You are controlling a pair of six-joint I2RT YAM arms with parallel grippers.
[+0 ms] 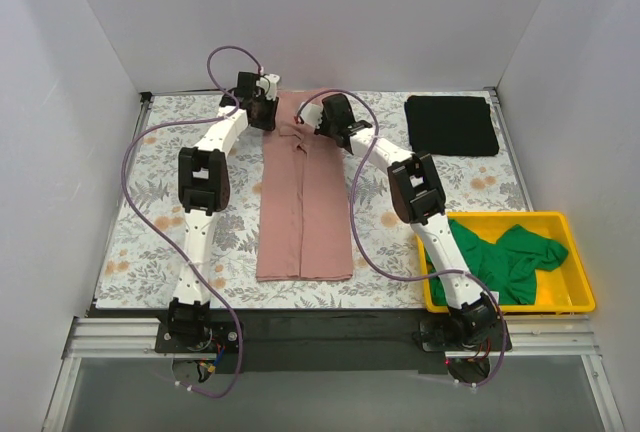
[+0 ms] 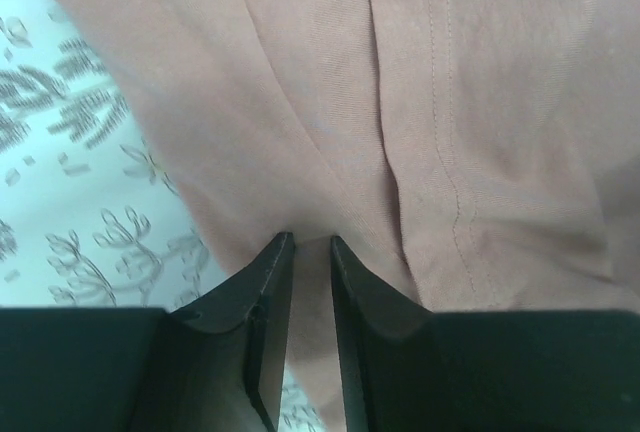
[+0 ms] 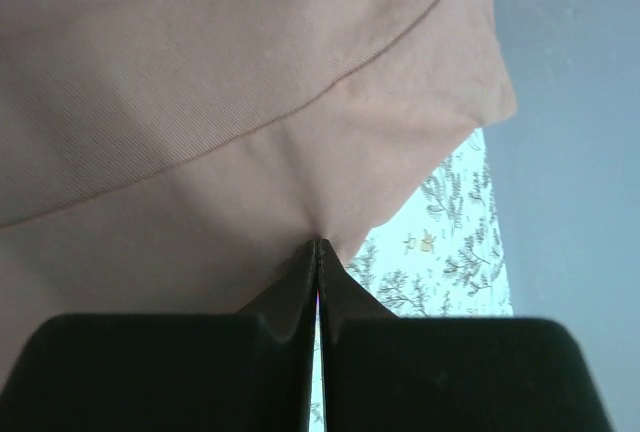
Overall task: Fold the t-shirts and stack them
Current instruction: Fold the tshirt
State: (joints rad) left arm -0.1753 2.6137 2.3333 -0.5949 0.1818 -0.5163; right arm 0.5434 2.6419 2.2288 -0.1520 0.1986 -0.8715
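The dusty pink t-shirt (image 1: 303, 207) lies as a long narrow strip down the middle of the table, sides folded in. My left gripper (image 1: 262, 102) is at its far left corner, jaws narrowly apart with pink cloth (image 2: 330, 132) beneath them. My right gripper (image 1: 322, 120) is at the far right part, jaws pressed together on the pink cloth (image 3: 230, 122). The black t-shirt (image 1: 451, 124) lies folded at the far right. The bright green t-shirt (image 1: 505, 257) is crumpled in the yellow bin (image 1: 575, 304).
The floral table covering (image 1: 160, 202) spreads under everything. White walls enclose the table on three sides. The yellow bin stands at the near right beside the right arm's base. Purple cables loop over both arms.
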